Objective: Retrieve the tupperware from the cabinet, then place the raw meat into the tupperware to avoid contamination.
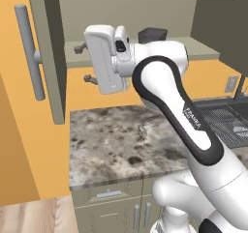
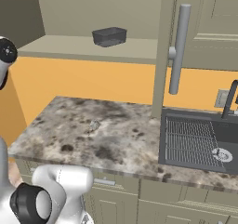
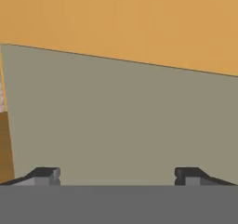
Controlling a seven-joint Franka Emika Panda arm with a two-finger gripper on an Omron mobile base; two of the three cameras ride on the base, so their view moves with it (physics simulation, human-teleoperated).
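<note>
**Open cabinet, tub on the shelf, arm raised at the left door**

The cabinet (image 2: 139, 46) stands open above the counter (image 2: 116, 130). The left base view shows its left door (image 1: 48, 58) swung out edge-on at 9 o'clock, the long bar handle (image 1: 29, 53) facing outward; the right base view shows the right door (image 2: 165, 51) likewise turned out, its bar handle (image 2: 179, 49) hanging at 2 o'clock. Between the two door edges the shelf front lies unobstructed.

The tupperware (image 2: 109, 36) sits on the shelf, set back from its front lip, at 12 o'clock in the right base view; in the left base view its dark top (image 1: 152, 34) shows just above the arm's wrist. It touches nothing but the shelf.

The gripper (image 1: 82, 63) is level with the shelf edge and points toward 9 o'clock, at the inner face of the left door, well to the left of the tub. Its jaws are spread wide and hold nothing; in the hand view the two tips (image 3: 46, 175) stand far apart before a flat olive panel with orange wall above.

The counter is speckled grey-brown stone, with one small pale object (image 2: 94, 124) near its middle, too small to identify. A dark sink (image 2: 200, 139) with a ridged drainer adjoins the counter at 4 o'clock, a faucet (image 2: 230, 100) behind it. The backsplash is orange.
</note>
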